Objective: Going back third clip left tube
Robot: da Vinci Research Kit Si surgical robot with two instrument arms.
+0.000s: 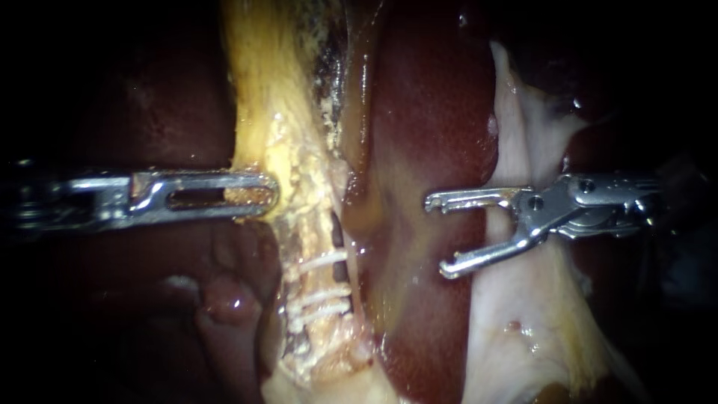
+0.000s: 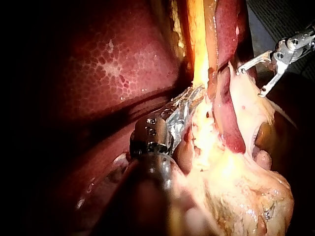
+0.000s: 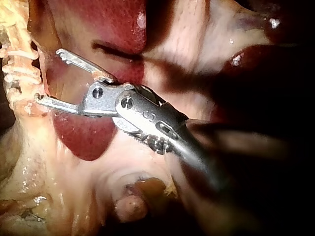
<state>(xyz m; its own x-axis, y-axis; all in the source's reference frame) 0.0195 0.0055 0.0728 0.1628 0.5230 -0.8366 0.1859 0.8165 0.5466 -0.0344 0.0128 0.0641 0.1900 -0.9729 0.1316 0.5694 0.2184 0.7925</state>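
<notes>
The left tube point(image 1: 310, 224) runs down the middle of the endoscope view as a yellow, crusted cord, charred dark along one edge, just beside the glossy red liver point(image 1: 426, 112). Three white clips point(image 1: 321, 297) cross it low down: one alone, and a close pair under it. My left instrument point(image 1: 258, 196) reaches the tube above the clips, its slotted end effector clamped on the tube's near edge. My right instrument point(image 1: 437, 236) sits apart from the tube, over the liver and the pale tissue point(image 1: 523, 314), its end effector spread wide with nothing held, both hooked tips pointing toward the tube.
</notes>
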